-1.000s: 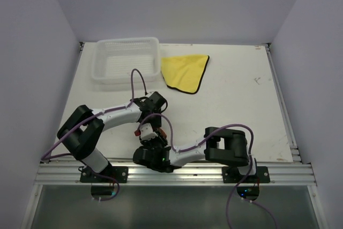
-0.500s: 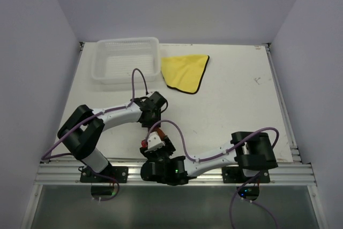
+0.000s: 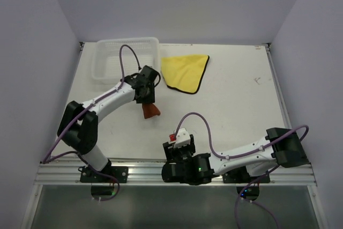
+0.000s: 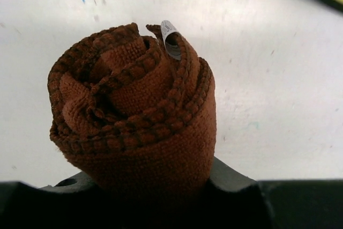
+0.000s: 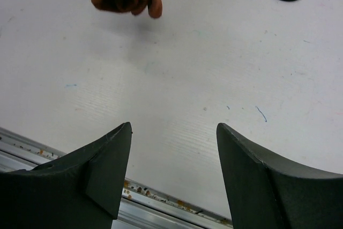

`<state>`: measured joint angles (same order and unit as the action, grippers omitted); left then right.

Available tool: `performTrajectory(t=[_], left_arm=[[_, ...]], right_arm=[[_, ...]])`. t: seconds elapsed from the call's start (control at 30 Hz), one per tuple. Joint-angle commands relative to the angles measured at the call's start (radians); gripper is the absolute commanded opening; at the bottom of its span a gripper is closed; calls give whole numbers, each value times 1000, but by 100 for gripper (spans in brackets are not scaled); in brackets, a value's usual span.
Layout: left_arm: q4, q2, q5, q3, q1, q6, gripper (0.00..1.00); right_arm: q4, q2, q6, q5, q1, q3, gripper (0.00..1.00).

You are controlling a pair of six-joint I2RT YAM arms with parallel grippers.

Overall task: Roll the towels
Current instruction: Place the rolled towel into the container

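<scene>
— White tabletop (image 3: 236, 111) between pale walls, that much I see on my screen. Where are the towels now?

— The rust-brown towel (image 3: 151, 111) is in my left tool (image 3: 147, 99), which is closed on it. It is rolled tight. In the left wrist view I look at its spiral end, and the long axis of the roll runs straight out from the fingers, down toward the tabletop. The yellow towel (image 3: 185, 69) lies flat and unrolled at the far side, with its dark hem along the right edge.

— And the right tool?

— My right tool (image 5: 174, 127) is wide, with nothing between the jaws, low by the near edge. From there the yellow towel is well apart, far ahead. From the left tool it is near, a little farther back and to the right, so I judge the left arm is the nearer one.

— Is something in the basket?

— I see nothing in it. The white mesh basket (image 3: 99, 71) stands just behind the left tool, to its left. The corner of the yellow towel is just beside its right wall; whether they touch, I cannot tell.

— What comes next?

— I think the roll must be put down first, and then the yellow one is to be rolled.
</scene>
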<state>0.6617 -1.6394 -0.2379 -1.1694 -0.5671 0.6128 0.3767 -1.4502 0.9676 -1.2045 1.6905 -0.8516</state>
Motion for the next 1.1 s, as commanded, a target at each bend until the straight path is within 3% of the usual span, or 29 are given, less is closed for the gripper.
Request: performTrajectory(t=[0.0, 0.33, 0.53, 0.67, 1.07], left_arm=[[59, -16, -20, -157, 82, -99, 16], [193, -230, 58, -781, 320, -191, 17], [193, -445, 173, -1022, 437, -194, 18], [165, -581, 233, -1099, 463, -206, 18], [7, -787, 383, -1096, 472, -170, 20]], right_arm=[[105, 57, 132, -44, 6, 20, 68], [192, 142, 135, -26, -63, 49, 68], [163, 194, 73, 55, -169, 88, 68], [111, 189, 20, 95, -222, 108, 68], [73, 117, -6, 212, -347, 109, 68]])
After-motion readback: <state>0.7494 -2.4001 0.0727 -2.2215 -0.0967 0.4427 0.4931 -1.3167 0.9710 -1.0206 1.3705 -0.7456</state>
